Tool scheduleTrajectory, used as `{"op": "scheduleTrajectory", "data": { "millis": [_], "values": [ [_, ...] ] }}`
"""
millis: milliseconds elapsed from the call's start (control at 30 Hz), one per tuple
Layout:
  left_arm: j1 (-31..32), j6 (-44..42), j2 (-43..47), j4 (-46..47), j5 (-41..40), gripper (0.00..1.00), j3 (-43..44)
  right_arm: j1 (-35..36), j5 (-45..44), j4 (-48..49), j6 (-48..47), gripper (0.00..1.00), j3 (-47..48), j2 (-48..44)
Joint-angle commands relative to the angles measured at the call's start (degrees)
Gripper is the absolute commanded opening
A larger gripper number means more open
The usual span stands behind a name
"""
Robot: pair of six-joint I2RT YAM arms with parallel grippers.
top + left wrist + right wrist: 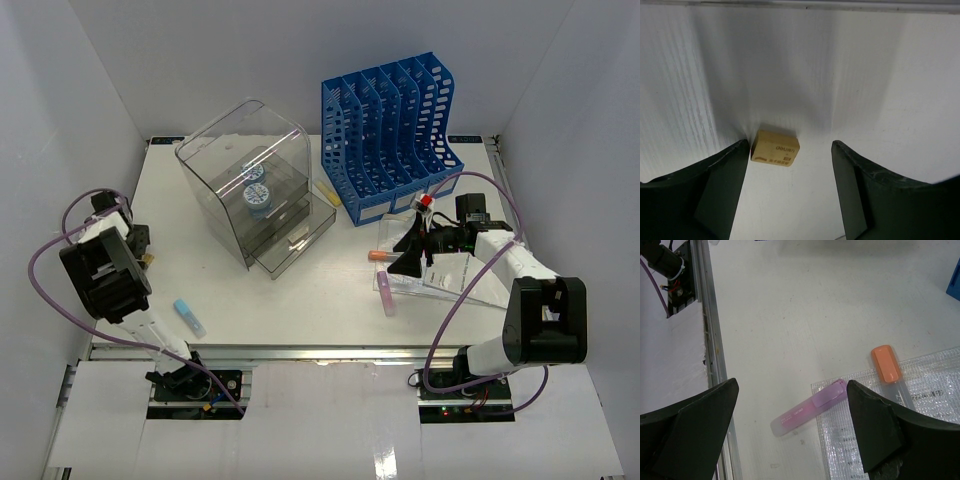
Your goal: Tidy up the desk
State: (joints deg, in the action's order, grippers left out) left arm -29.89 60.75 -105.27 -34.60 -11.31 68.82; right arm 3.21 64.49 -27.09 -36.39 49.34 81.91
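The desk surface [300,290] fills the top view betw. white walls, metal rail along its near edge, and loose stationery is scattered on it, so sorting looks early on w/ most items not yet put away. Left claw [790,145] is wide open and empty, pointed down at the desk. A small tan eraser [775,148] lies on the surface betw. its fingers, close to the left finger and right by the foot of the wall. Right claw [792,382] is also spread wide w/ nothing in it, hovering over a pink highlighter [809,407] whose cap end rests on the corner of a clear plastic sleeve [930,405]. An orange-capped highlighter [890,372] lies on that sleeve, near the pink one but apart from it. Elsewhere, a light-blue highlighter [189,317] sits near the front left, and a clear drawer box [215,170] has its lower drawer pulled out some, w/ a blue file rack [390,120] beside it at the back. Step in hand, prob.: left arm lining up a pick of the eraser, right arm holding still. Next move needs the left claw centred so the eraser sits mid-gap w/o a finger hitting the wall. The right claw should drop across the pen barrel, not along it, and avoid catching the sleeve edge.
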Motion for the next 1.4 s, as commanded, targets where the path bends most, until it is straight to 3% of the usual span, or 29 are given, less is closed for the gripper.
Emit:
{"op": "scheduleTrajectory", "data": {
  "millis": [0,67,267,433,700,867,1033,1167,1367],
  "values": [
    [-0.56,-1.75,-3.63,-0.33,-1.94,0.72,1.85,-0.49,0.69,-0.82,-0.96,0.95,2.11,0.45],
    [-0.61,-2.0,-3.79,-0.23,-2.11,0.68,1.87,-0.62,0.69,-0.84,-0.87,0.95,2.07,0.36],
    [-0.61,-5.21,-3.04,1.36,-0.69,0.32,0.04,-0.93,1.36,-0.96,-0.86,0.92,2.14,0.43],
    [-0.6,-8.31,-0.17,4.05,2.69,0.21,-3.12,-1.17,1.85,-1.12,-0.95,0.9,2.07,-0.12],
    [-0.53,-16.2,10.49,9.52,14.71,0.0,-10.29,-1.82,3.56,-1.4,-0.96,0.9,1.9,-1.96],
    [-0.61,-19.89,22.71,14.05,27.67,0.0,-20.25,-2.51,4.95,-1.65,-0.96,0.9,1.81,-3.42],
    [-0.43,-20.94,38.41,15.58,35.69,0.0,-29.46,-2.86,6.01,-2.05,-1.19,0.9,1.81,-4.11],
    [-0.35,-21.7,53.55,15.6,43.31,0.0,-33.6,-4.18,6.09,-2.51,-1.81,0.9,1.81,-4.55],
    [2.0,-19.87,69.31,16.26,57.24,0.0,-34.63,-4.18,5.43,-4.7,-4.05,0.9,2.46,-3.73]
  ]
}}
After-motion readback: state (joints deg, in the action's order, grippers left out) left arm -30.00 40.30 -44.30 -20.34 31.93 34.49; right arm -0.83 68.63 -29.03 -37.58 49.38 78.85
